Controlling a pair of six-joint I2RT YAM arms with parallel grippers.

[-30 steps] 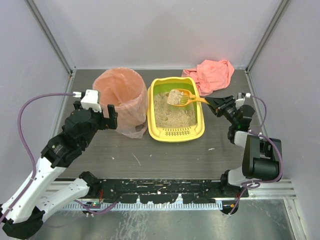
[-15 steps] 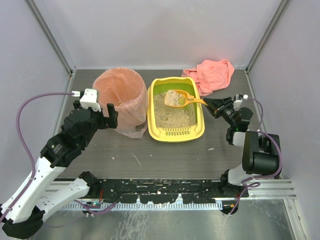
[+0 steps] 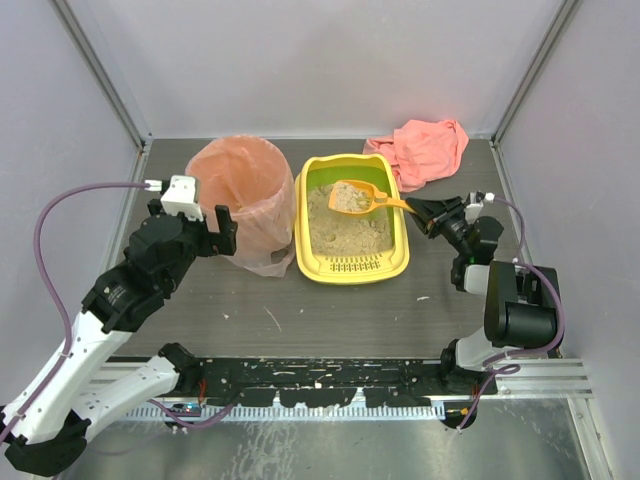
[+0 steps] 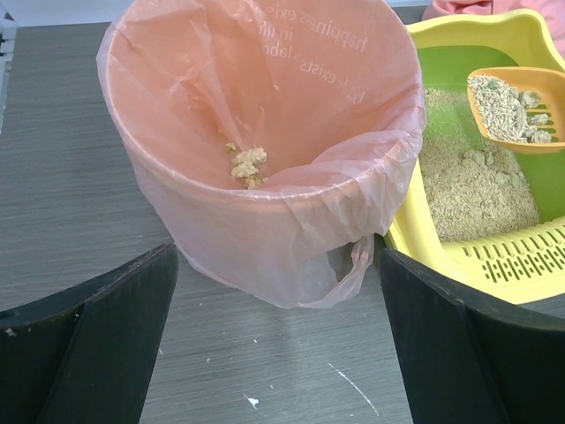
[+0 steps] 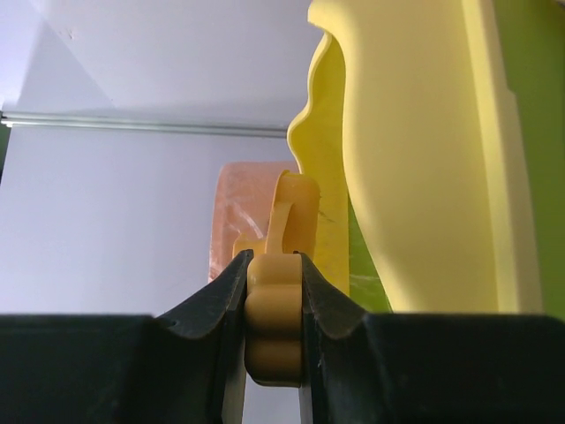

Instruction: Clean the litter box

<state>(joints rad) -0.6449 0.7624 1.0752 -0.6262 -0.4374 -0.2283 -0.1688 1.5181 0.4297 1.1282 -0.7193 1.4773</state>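
Litter box [image 3: 352, 266] sits mid-worktop toward the rear, slotted rim facing the arms. It is yellow outside, green inside, with beige litter in it. Its left side is just beside the bin [image 3: 240, 196] lined with a pink bag; contact can't be told.

The top view gives the whole layout: an orange scoop [image 3: 352, 197] loaded with litter is held above the back half of the box, its handle running right to the right claw [image 3: 418, 210]. A pink cloth [image 3: 428, 150] is bunched at the rear right corner, near the box's back corner.

The left wrist view looks best into the bag, where a small litter clump [image 4: 247, 165] lies at the bottom. Only the right wrist view shows the grip up close: both fingers [image 5: 212, 300] press the scoop handle's end, and the box's yellow wall fills the right of the frame.

Right claw is clenched on the scoop handle. Left claw [image 3: 218, 232] is spread wide and holds nothing, its fingers apart from the near side of the bin.

Bare worktop [image 3: 330, 310] runs in front of the box and bin. The right arm is close to the right wall.
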